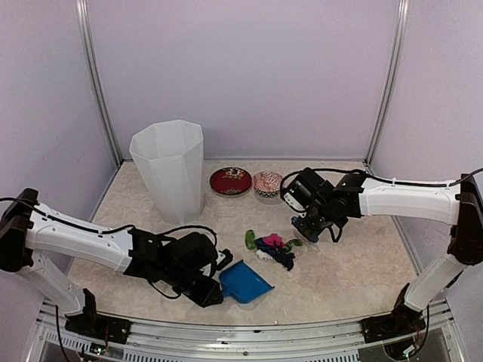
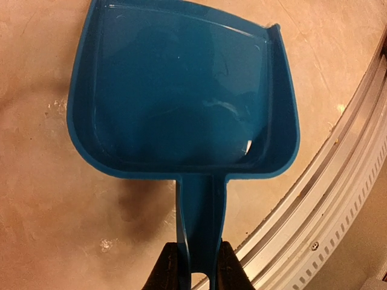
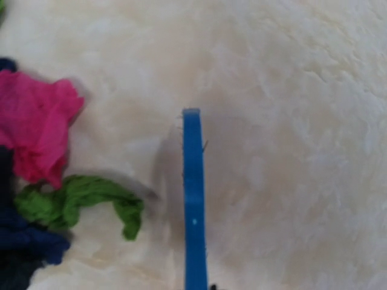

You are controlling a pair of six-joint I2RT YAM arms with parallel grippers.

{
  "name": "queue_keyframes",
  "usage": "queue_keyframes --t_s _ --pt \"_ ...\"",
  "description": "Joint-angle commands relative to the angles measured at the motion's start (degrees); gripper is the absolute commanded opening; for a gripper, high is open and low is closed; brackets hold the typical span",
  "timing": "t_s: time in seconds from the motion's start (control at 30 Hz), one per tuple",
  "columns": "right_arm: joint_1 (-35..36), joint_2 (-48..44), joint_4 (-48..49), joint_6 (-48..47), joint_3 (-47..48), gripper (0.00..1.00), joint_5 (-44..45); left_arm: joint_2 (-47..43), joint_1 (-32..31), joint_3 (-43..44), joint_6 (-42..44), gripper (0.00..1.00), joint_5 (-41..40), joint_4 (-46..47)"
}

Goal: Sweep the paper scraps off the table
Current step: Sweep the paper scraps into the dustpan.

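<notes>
Showing left gripper [image 2: 199, 266] clenched on dustpan [image 2: 181, 90] handle; pan near front rail [image 2: 326, 199] at table's [image 1: 355, 271] 6 o'clock edge. Scraps [image 1: 273, 247] heaped mid-table, at 1 o'clock of pan, bare strip between. Right gripper [image 1: 311, 230] clenched on brush [image 3: 193, 199], at 3 o'clock of heap, just apart. Bin [image 1: 170, 170] and bowls [image 1: 230, 181] at 10 to 12 o'clock of heap, well apart.

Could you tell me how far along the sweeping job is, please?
Done: the scraps lie in one pile on the table. In hand: the left gripper grips the dustpan handle; the right gripper holds the brush beside the pile. Left: the dustpan is empty, so every scrap must yet be swept in.
</notes>
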Motion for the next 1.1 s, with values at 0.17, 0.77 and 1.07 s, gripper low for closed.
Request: queue_keyframes --t_s 0.17,0.77,1.07 --pt "7.2 3.8 -6.8 8.0 5.2 0.0 -1.3 7.0 0.5 4.2 -3.1 0.0 2.0 4.4" --pt "18.3 6.5 -13.0 18.8 14.6 0.0 -10.8 9.6 1.9 3.5 -7.9 0.0 3.6 8.4" --pt "18.6 4.3 -19.5 19.8 18.9 0.0 -4.0 5.2 2.8 -0.6 -9.1 0.0 1.6 7.6"
